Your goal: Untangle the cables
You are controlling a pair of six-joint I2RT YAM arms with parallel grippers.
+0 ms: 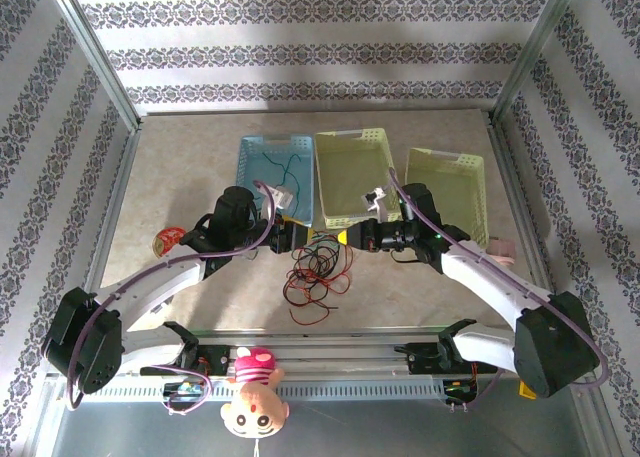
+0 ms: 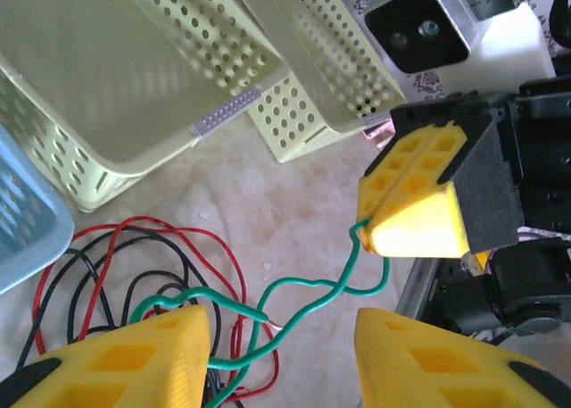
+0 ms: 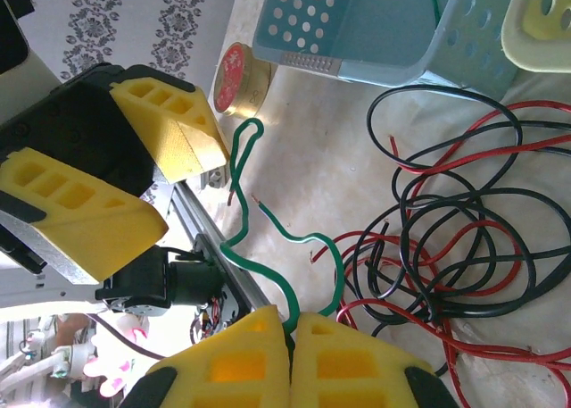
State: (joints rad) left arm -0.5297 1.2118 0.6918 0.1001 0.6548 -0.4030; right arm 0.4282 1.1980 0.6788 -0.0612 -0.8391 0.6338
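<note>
Green cable (image 2: pixel 303 285) pinched by right gripper (image 3: pixel 291 317); left gripper (image 2: pixel 281 314) agape beside it

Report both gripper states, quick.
Left gripper: open, gripping nothing.
Right gripper: shut on the green cable.

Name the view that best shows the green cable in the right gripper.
Right wrist: the green cable runs unobstructed from the right gripper's shut jaws. Left wrist shows it crossing the tangle; top external barely resolves it.
</note>
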